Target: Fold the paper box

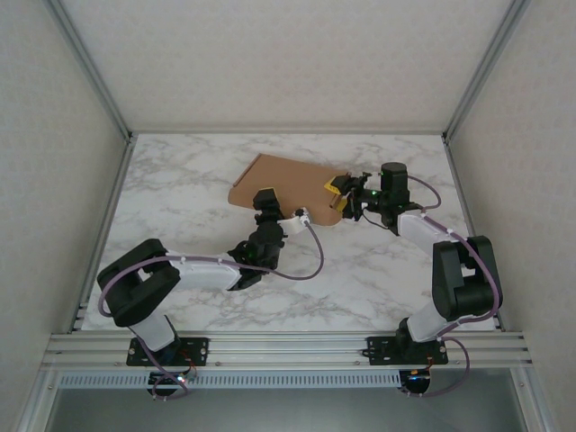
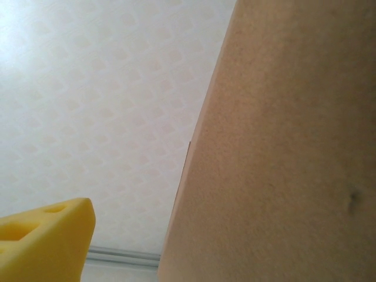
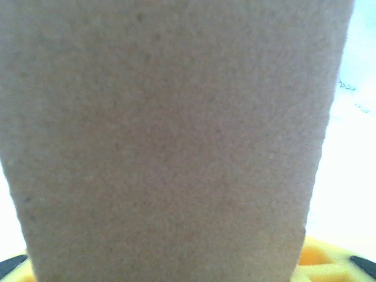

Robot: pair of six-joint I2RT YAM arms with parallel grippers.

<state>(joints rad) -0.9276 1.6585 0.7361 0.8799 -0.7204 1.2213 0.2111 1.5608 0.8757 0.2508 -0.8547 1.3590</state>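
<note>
The paper box (image 1: 286, 180) is a brown cardboard piece on the marble table, near the centre towards the back. My left gripper (image 1: 264, 200) is at its near edge. In the left wrist view the cardboard (image 2: 282, 147) covers the right half, and one yellow finger pad (image 2: 47, 244) stands clear of it at the lower left. My right gripper (image 1: 340, 193) is at the box's right edge. In the right wrist view a cardboard flap (image 3: 170, 135) faces the camera. The yellow pads (image 3: 329, 267) peek out wide apart at both bottom corners.
The marble table (image 1: 180, 198) stretches free to the left and in front of the box. White patterned walls and aluminium posts (image 1: 108, 135) close in the sides and back. A metal rail (image 1: 288, 346) runs along the near edge by the arm bases.
</note>
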